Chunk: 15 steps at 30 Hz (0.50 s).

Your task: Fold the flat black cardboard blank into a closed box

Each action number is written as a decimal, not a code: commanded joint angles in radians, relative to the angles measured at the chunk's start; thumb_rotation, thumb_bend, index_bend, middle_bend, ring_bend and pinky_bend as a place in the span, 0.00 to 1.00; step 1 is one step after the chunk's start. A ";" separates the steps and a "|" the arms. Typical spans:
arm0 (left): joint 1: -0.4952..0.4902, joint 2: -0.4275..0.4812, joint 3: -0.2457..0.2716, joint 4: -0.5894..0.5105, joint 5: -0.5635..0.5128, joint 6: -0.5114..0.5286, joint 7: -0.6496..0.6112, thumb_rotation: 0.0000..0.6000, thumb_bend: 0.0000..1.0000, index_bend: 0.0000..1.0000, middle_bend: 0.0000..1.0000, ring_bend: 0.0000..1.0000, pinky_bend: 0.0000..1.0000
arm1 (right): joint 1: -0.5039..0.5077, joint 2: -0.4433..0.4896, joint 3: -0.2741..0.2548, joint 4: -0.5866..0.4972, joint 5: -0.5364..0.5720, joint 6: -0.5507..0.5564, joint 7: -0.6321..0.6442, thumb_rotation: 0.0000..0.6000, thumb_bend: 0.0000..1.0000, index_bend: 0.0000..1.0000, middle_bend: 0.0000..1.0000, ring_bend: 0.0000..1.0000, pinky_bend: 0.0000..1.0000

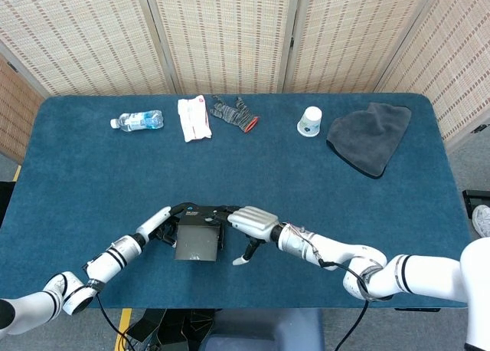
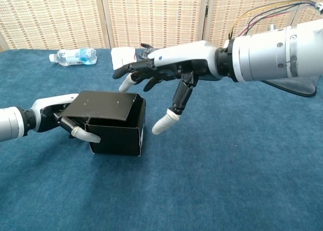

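Observation:
The black cardboard box (image 2: 117,135) stands on the blue table (image 2: 227,180), near its front edge in the head view (image 1: 197,242). Its lid flap (image 2: 101,106) lies tilted over the opening, the front edge still raised a little. My left hand (image 2: 64,121) grips the box's left wall, thumb on the front face, also seen from above (image 1: 162,227). Just above the lid's hinge side my right hand (image 2: 164,77) hovers with fingers spread and thumb hanging beside the box's right wall (image 1: 249,224). Whether its fingertips touch the lid is unclear.
Along the far edge lie a water bottle (image 1: 138,120), a white packet (image 1: 194,118), a grey glove (image 1: 234,113), a paper cup (image 1: 309,122) and a dark grey cloth (image 1: 370,136). Woven screens stand behind the table.

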<state>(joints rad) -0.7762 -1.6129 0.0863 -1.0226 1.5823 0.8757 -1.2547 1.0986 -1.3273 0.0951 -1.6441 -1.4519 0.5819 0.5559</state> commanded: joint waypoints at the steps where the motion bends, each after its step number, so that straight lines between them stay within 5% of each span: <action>1: 0.001 -0.004 -0.001 0.003 -0.002 -0.003 0.004 1.00 0.14 0.19 0.26 0.64 0.78 | 0.005 -0.015 0.000 0.005 0.020 -0.016 -0.033 1.00 0.00 0.00 0.10 0.06 0.07; 15: 0.014 -0.019 -0.025 -0.007 -0.048 -0.035 0.074 1.00 0.14 0.14 0.25 0.62 0.78 | 0.034 -0.136 0.041 0.069 0.211 -0.010 -0.316 1.00 0.00 0.00 0.13 0.07 0.07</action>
<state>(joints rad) -0.7644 -1.6310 0.0636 -1.0276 1.5372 0.8419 -1.1840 1.1281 -1.4380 0.1256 -1.5834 -1.2858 0.5538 0.2972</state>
